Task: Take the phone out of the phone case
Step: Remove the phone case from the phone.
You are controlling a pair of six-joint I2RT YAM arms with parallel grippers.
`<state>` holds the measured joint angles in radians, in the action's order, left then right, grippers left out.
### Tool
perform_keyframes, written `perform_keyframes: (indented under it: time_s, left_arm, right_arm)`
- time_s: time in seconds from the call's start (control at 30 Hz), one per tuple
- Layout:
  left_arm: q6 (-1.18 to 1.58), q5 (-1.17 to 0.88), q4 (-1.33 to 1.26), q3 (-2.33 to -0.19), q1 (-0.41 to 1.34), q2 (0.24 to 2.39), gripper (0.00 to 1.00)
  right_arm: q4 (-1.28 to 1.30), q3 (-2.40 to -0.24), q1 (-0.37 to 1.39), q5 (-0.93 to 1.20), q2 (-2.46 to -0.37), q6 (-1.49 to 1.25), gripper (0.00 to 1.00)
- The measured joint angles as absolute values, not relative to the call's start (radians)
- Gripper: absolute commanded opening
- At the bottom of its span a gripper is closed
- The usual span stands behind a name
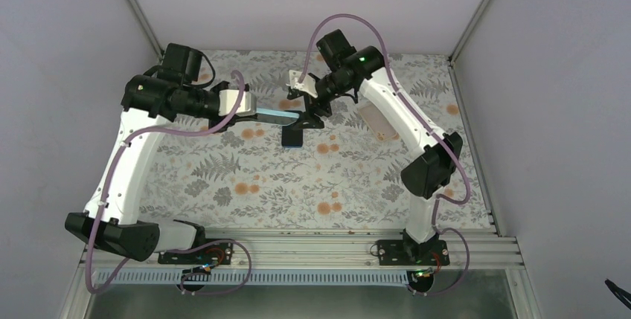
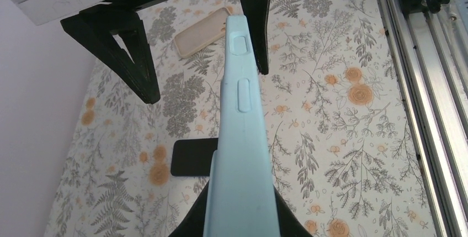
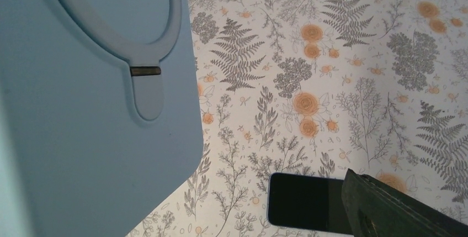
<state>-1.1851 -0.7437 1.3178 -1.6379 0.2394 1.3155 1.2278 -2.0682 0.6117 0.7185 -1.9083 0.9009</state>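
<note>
My left gripper (image 2: 240,221) is shut on a phone (image 2: 238,137) case, a pale light-blue slab held on edge above the table, with raised side buttons. Its back, with a round ring, fills the left of the right wrist view (image 3: 83,137); the other side is hidden. My right gripper (image 1: 307,110) stands open, its black fingers (image 2: 135,60) on either side of the case's far end. Another phone case (image 1: 376,122), a beige-pink shell, lies flat on the cloth apart from the blue case, also seen in the left wrist view (image 2: 201,38).
A dark phone with a blue rim (image 1: 292,137) lies flat on the floral cloth under the grippers (image 3: 306,201). Aluminium rails (image 1: 335,245) run along the near edge. Grey walls close in the left, right and back.
</note>
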Motion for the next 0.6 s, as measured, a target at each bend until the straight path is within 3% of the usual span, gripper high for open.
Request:
perform_keyframes:
  time_s: [0.6]
  left_arm:
    - [-1.089, -0.573, 1.248, -1.602, 0.359, 1.286, 0.02]
  right_arm:
    - [1.362, -2.274, 0.547, 0.652, -2.082, 0.922, 1.0]
